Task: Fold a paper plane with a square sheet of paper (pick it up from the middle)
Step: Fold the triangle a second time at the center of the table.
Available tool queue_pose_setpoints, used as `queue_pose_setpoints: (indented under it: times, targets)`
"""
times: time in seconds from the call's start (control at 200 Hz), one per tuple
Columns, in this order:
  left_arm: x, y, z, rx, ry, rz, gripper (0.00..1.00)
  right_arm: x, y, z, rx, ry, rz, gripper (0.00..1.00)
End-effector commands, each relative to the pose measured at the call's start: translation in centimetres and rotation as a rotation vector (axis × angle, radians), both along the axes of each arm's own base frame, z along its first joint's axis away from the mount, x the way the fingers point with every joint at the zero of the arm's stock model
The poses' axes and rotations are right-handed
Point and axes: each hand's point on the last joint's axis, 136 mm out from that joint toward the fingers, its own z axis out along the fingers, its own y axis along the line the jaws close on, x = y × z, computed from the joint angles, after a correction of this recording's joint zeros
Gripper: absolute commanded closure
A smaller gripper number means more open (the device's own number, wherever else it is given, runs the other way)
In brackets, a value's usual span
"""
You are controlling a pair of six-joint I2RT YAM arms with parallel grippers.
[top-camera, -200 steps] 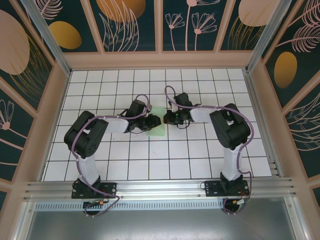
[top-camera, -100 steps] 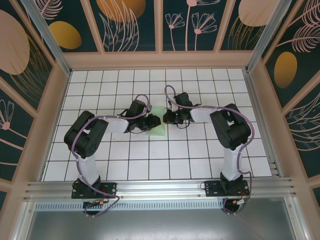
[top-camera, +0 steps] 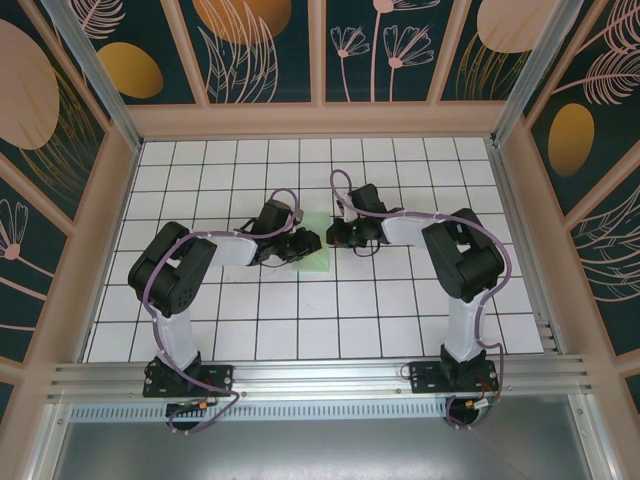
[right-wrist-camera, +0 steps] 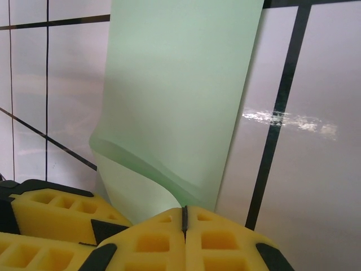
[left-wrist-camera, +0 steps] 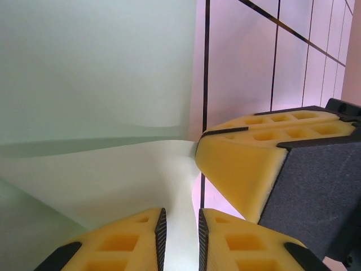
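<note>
Operator: Fingertips first. My right gripper (right-wrist-camera: 184,210) has its yellow pads pressed flat together. A curled lip of the square sheet of paper (right-wrist-camera: 175,84) runs down into their seam, and I read that as a nip on the paper.

Spotter: And the left?

Operator: My left gripper (left-wrist-camera: 180,213) shows a narrow slit between its pads, pale green in the slit. Whether the pads bite the sheet or only hang over it, I cannot tell. One right finger sits just beside it.

Spotter: Where's the sheet?

Operator: Mid-table on the white grid table (top-camera: 300,330), between the two wrists. Mostly flat, one edge raised in a soft roll. From above, both arms bend inward and meet over it, with a strip of green showing beneath the left wrist. Beyond that, tiles run up to the patterned back wall (top-camera: 320,50).

Spotter: Step?

Operator: My guess is an early fold: edge lifted, a crease set, no dart shape yet.

Spotter: Next?

Operator: The raised edge needs carrying across to lie square on the opposite edge, then pressing down along the bend. The paper is thin and the grippers crowd each other, so small, matched moves, or it skews or tears.
</note>
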Motion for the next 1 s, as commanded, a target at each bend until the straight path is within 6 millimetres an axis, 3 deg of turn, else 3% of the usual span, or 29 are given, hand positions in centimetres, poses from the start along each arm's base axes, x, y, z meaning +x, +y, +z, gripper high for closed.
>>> queue_pose_setpoints:
  times: [0.0, 0.601, 0.866, 0.996]
  targets:
    - [-0.1, 0.0, -0.3, 0.020, 0.004, -0.010, 0.74, 0.0, 0.5, -0.4, -0.003, -0.001, 0.030, 0.96]
    - [-0.9, 0.2, -1.9, 0.038, 0.048, -0.016, 0.74, 0.3, -0.1, -1.3, -0.045, 0.007, 0.011, 0.97]
    - [-1.0, 0.1, -1.8, 0.025, 0.049, -0.024, 0.74, 0.5, -0.2, -1.4, -0.060, 0.009, -0.001, 0.98]
    - [-0.8, -0.3, -0.7, -0.009, 0.027, -0.029, 0.74, 0.6, 0.0, -0.7, -0.045, -0.003, 0.005, 0.98]
